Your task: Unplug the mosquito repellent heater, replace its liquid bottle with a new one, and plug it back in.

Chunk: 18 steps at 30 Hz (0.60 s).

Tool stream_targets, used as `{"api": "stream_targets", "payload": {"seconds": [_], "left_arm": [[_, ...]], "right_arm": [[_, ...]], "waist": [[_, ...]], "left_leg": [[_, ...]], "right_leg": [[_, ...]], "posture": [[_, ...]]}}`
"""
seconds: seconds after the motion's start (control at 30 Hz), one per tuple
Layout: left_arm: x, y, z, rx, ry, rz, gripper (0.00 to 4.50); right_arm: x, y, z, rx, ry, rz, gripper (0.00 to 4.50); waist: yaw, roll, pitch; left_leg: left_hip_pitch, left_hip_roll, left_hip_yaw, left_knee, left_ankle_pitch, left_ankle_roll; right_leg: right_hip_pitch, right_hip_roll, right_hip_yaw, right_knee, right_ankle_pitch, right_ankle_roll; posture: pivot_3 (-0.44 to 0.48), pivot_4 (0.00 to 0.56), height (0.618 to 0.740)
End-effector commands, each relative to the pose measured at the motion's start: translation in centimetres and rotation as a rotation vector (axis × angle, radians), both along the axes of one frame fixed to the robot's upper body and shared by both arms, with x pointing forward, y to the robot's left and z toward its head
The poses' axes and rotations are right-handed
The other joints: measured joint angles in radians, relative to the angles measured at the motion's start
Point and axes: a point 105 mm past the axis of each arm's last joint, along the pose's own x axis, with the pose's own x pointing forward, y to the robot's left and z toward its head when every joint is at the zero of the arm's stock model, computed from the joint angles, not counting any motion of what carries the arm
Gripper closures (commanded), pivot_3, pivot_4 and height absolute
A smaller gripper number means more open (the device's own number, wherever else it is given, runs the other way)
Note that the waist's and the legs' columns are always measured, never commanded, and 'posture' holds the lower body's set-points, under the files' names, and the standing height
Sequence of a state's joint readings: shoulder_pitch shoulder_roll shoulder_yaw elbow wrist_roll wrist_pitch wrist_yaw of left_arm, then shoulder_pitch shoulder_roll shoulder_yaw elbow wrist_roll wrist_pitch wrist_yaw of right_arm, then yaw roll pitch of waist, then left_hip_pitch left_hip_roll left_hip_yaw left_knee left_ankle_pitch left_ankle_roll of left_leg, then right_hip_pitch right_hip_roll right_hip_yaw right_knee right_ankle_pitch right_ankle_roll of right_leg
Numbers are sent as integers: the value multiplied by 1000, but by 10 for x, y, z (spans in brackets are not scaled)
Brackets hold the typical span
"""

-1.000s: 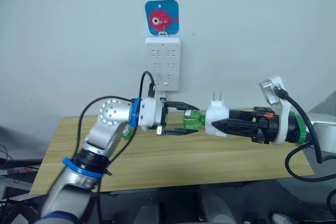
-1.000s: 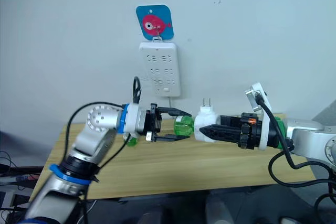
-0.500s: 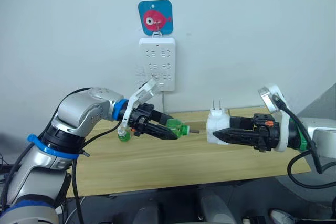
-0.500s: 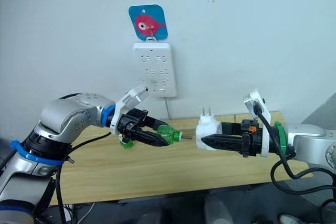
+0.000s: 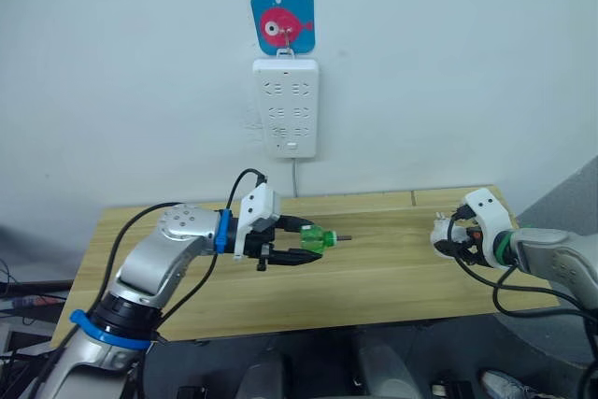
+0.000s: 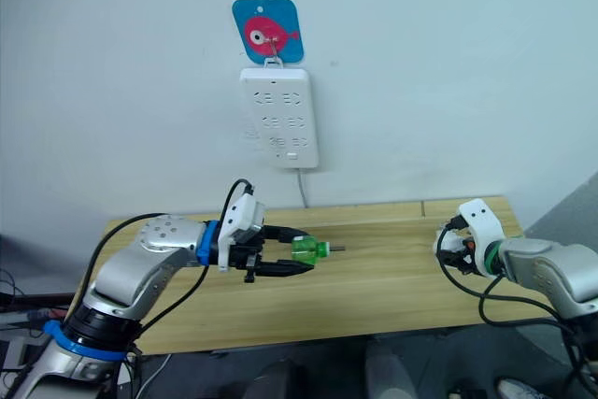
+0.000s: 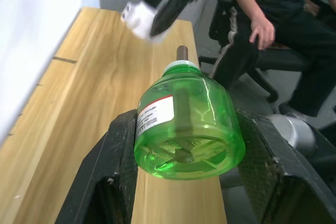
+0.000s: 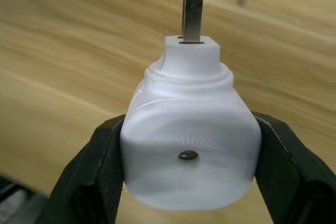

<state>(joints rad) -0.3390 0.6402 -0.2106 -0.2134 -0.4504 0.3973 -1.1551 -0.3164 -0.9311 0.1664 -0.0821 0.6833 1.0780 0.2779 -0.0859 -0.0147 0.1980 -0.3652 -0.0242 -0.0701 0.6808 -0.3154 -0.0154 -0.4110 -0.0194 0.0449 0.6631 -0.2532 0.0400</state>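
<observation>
Pale wall (image 5: 112, 63), wooden table (image 5: 374, 273)

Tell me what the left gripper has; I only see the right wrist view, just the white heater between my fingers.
Observer: The left gripper is shut on a green bottle, wick pointing toward your side.
Operator: Say where it sits against the heater.
Observer: Apart. The heater is in the right gripper near the table's right end; the bottle is over the middle.
Operator: Report the power strip.
Observer: The white power strip hangs on the wall above the table, under a blue fish sign, with nothing plugged into its front.
</observation>
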Motion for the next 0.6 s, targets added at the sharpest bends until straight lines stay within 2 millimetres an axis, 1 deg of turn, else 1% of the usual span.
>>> {"api": "stream_targets", "payload": {"seconds": [0.03,0.17,0.37,0.43,0.5,0.53,0.6], "left_arm": [[-1,-6,13,-42,-121,22,2267],[-6,-11,11,-44,-154,4,2267],[-11,-12,6,-22,-173,-23,2267],[-11,-13,6,-23,-173,-22,2267],[-10,-14,5,-27,-173,-20,2267],[-10,-15,5,-30,-173,-19,2267],[-9,-15,6,-40,-170,-10,2267]], "right_arm": [[7,-9,-6,-22,39,-72,1539],[16,-11,-13,15,86,-139,1539],[22,-22,-22,9,129,-214,1539],[24,-24,-21,16,123,-232,832],[27,-24,-16,29,103,-244,203],[27,-26,-10,33,87,-246,0],[23,-29,5,48,58,-252,0]], "waist": [[2,0,10],[3,1,25],[3,0,42],[3,0,43],[3,0,44],[3,1,45],[3,2,46]], "left_leg": [[0,0,-1,0,0,0],[-1,0,-1,0,0,0],[-2,0,-1,-1,0,1],[-2,0,-2,-1,0,0],[-2,0,-2,-1,0,0],[-2,0,-2,-1,0,0],[-2,0,-2,-1,0,0]], "right_leg": [[0,0,-1,0,0,0],[0,0,-1,0,0,0],[-1,-1,-2,0,0,0],[-1,-1,-2,0,0,0],[-1,-1,-2,0,0,0],[-1,-1,-2,0,0,0],[-1,-1,-2,0,0,0]], "posture": [[-122,246,730],[-114,263,730],[-105,276,730],[-108,276,730],[-110,273,730],[-110,273,730],[-116,269,730]]}}
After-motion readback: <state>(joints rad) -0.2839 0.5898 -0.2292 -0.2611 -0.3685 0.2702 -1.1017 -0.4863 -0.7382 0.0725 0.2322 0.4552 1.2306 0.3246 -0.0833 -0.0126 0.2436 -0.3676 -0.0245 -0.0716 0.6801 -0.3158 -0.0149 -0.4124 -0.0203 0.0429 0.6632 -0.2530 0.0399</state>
